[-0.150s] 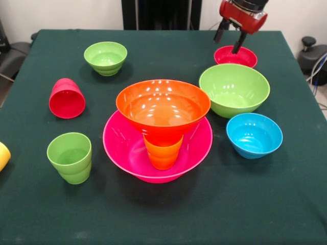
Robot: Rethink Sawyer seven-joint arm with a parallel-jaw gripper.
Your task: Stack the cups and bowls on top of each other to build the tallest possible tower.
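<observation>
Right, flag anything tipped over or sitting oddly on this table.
The red cup lies on its side, mouth facing the camera. The large orange bowl perches on the orange cup inside the pink bowl. A yellow cup is cut off by the left edge.

Gripper (230, 42) – upper body cut by the top edge. Small red bowl (235, 56) right under it: part-hidden by the large green bowl (234, 89) (rim only blocks it).
</observation>
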